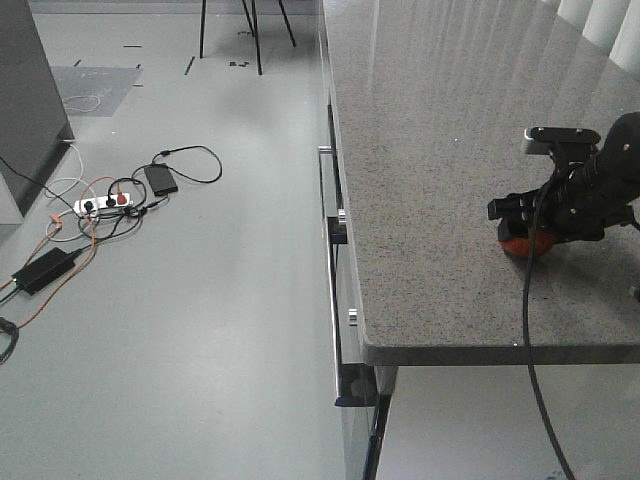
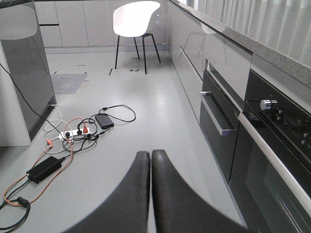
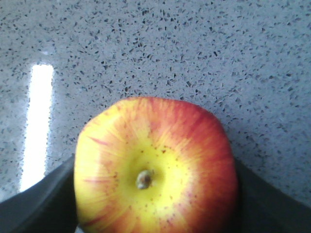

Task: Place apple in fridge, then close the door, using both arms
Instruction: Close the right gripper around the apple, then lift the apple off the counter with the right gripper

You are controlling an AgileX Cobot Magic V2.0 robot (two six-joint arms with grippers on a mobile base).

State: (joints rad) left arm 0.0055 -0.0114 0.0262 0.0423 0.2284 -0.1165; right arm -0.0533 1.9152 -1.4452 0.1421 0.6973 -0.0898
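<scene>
We see right pincer [image 1: 527,238] grasping the apple [image 3: 155,170], which rests on the surface [image 1: 450,150] at 3 o'clock, front view. Left pincer [image 2: 150,156] clenched, empty, over floor [image 2: 146,131].

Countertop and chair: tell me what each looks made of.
Countertop: polished stone, granite or a composite by its look; grey with fine dark specks and streaks of glare. Chair: glossy white shell, likely moulded plastic, with highlights on the seat; thin black legs, probably metal.
</scene>
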